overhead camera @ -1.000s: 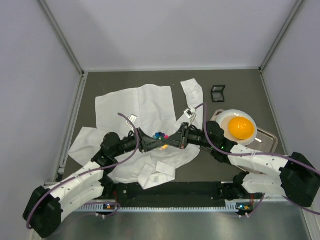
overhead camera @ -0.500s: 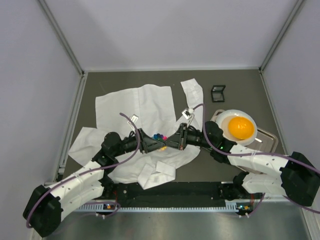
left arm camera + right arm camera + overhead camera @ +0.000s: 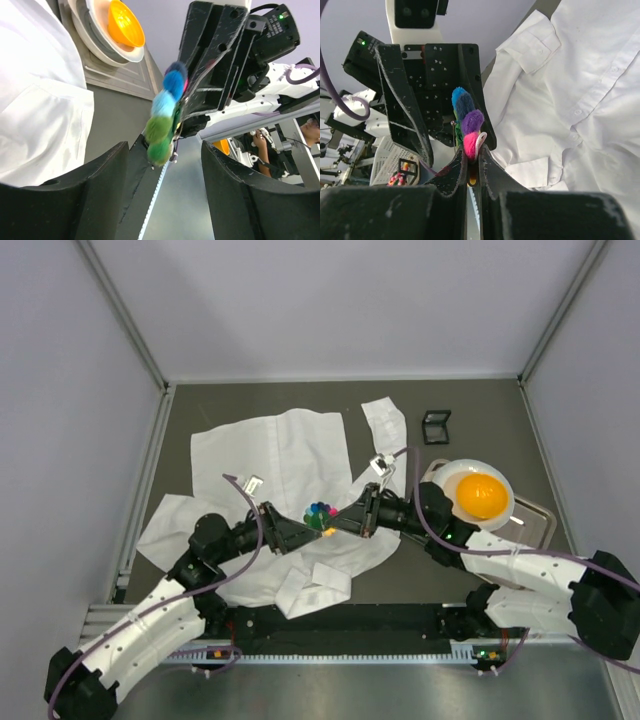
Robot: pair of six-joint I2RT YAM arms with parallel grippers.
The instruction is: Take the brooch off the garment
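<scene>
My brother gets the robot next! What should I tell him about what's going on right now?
Right gripper: shut on the small round flower-like brooch with many-coloured fluffy petals, held up off the table.
Left gripper: open and empty, its fingers either side of the brooch, not touching it.
The large white collared shirt lies spread on the table under both arms.
Done: the brooch looks free of the shirt in the wrist views.
Left: probably set the brooch down away from the shirt.

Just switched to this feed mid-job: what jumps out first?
The many-coloured brooch stands out at mid-table, pinched in the shut right tool, with the left tool open facing it. Under them sprawls the creased white shirt. An orange bowl glows at right.
</scene>
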